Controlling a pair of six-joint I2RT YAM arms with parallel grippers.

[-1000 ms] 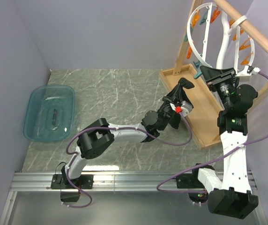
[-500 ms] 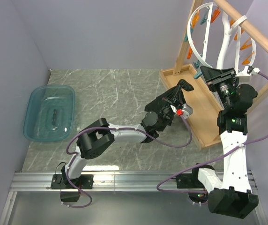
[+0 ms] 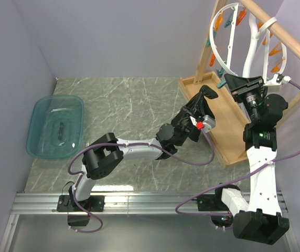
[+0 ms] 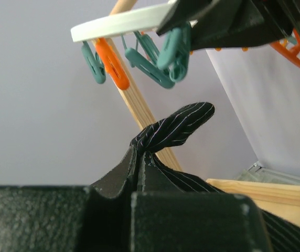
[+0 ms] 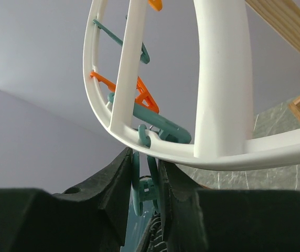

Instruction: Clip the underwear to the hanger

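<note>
Underwear (image 3: 207, 93) hangs above the bench (image 3: 124, 105) in your overhead view, pinched in the left end effector (image 3: 203, 101). It is just beside the hanger (image 3: 252, 50), where the right end effector (image 3: 228, 80) reaches.

Your left wrist view shows a striped fold rising from the closed fingers (image 4: 113, 178), below dangling clothespins (image 4: 150, 71).

Your right wrist view shows that end effector clamped on a teal clothespin (image 5: 137, 189) under the white ring.

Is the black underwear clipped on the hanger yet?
No, the underwear sits pinched in the left gripper, below the teal clothespins.
</note>
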